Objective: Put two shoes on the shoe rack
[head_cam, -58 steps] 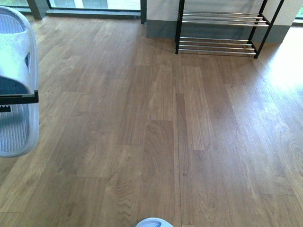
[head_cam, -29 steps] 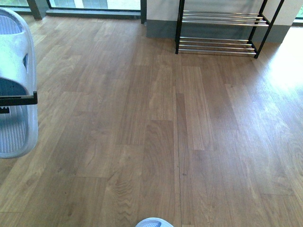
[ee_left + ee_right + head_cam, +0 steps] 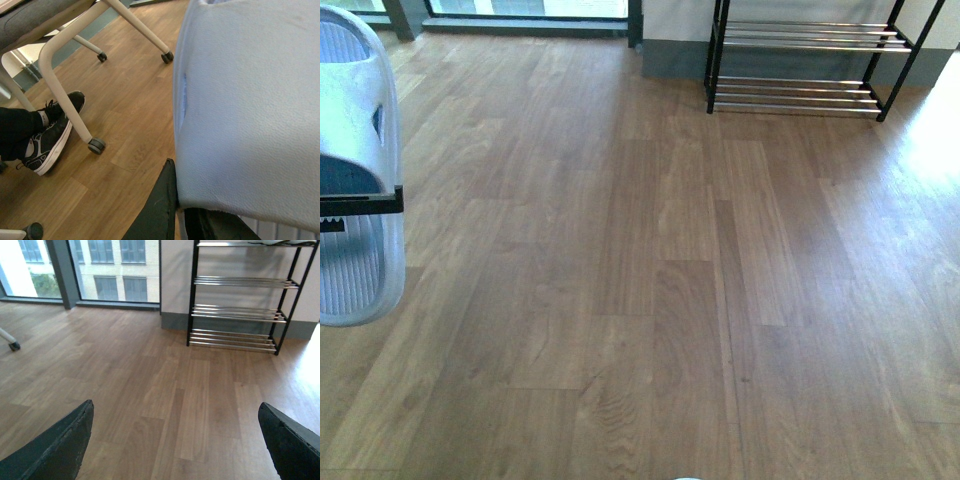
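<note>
A pale blue-white slide sandal (image 3: 350, 150) hangs at the far left of the front view, sole ridges showing, with my left gripper (image 3: 360, 205) shut across it. In the left wrist view its wide strap (image 3: 250, 100) fills the right half of the frame, pinched by the black finger (image 3: 160, 210). The other sandal is only a pale sliver (image 3: 685, 478) at the bottom edge. The shoe rack (image 3: 800, 60), with a black frame and chrome bars, stands against the far wall, well away from both grippers. My right gripper (image 3: 175, 440) is open over bare floor, facing the rack (image 3: 235, 312).
Wood plank floor (image 3: 650, 280) stretches between me and the rack. Left of the rack are a grey skirting and tall windows (image 3: 100, 270). The left wrist view shows white furniture legs on castors (image 3: 96, 145) and a person's black sneakers (image 3: 47, 132).
The front view has shifted: the rack sits further right in the frame, and the sandal on the floor has slid almost out at the bottom edge. The held sandal stays gripped.
</note>
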### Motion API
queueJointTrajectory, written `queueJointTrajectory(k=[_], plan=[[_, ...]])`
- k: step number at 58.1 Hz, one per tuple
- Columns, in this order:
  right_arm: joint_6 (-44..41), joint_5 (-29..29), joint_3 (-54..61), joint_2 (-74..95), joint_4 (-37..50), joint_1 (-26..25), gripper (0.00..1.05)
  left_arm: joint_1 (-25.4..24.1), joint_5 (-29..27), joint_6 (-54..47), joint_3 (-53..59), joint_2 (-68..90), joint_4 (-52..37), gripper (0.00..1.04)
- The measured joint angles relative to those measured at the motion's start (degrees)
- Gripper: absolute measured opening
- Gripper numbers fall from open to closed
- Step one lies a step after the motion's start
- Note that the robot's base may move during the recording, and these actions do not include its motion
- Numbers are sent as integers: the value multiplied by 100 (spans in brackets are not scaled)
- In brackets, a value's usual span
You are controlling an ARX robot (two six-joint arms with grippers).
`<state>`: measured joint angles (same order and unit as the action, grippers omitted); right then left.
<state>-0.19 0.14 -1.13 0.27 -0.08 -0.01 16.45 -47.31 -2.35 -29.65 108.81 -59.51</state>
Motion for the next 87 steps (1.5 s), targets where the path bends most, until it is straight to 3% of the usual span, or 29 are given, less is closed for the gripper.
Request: queueJointTrajectory(k=[25,33,36,48,56,70,87], plan=[[-2,-37,0,-2,-2,0,95,-48,-31,0,0,0,0,2],[-389,-1469,-225,946,-476,-153,95,-39,-31,0,0,0,0,2],[-640,-1604,-225,1641,-59,-92,95,-28,-20,0,0,0,0,2],[-1843,-1657,-507,5549,3036,-334,95,-31,-26,0,0,0,0,2],[-2973,-1845,-1016,8649,4192,-688,95,-31,-28,0,0,0,0,2],[-4511,-1589,-1661,12308,5180,-1200,95,-31,-28,0,0,0,0,2],[-5298,-1464,-2002,14419,5466,-1360,95,-31,-31,0,0,0,0,2]])
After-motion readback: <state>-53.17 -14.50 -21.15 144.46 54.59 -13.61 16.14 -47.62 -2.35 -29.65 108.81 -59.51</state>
